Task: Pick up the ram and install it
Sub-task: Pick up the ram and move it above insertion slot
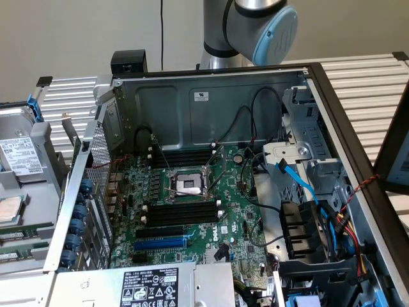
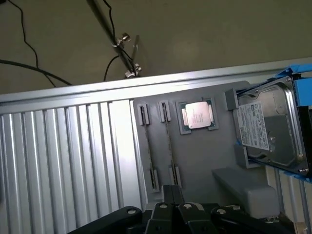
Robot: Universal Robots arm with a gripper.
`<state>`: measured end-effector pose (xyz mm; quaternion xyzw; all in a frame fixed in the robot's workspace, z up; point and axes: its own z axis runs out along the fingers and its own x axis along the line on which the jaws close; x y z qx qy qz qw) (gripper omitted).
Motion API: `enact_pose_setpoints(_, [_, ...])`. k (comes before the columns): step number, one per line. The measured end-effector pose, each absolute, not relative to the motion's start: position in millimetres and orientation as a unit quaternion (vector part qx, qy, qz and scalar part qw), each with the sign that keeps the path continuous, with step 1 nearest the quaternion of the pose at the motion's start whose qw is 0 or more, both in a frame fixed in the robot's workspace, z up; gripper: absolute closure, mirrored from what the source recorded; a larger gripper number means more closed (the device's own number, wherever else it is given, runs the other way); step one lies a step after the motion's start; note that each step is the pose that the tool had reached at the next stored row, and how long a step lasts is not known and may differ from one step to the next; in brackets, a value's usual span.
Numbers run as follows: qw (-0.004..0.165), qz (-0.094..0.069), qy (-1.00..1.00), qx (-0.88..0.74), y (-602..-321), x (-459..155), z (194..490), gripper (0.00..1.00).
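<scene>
ram: thin stick, standing on edge in slot of gray tray.

the big board in the grey case is coloured green. long black slots are seen on it, and one blue slot. the arm is grey with a light blue cap. the surface is silver and lined with thin stripes. the tray is grey, and the claw is black.

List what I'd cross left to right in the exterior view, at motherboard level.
hard drive → blue card clips → CPU socket → blue cable → dark panel at the exterior view's right edge
</scene>
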<state>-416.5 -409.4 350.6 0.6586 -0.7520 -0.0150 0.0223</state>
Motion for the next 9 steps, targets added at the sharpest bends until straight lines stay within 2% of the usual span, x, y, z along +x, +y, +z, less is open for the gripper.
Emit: enact_pose_setpoints(9, [0.022, -0.015, -0.751, 0.66, -409, -417, 334, 0.87])
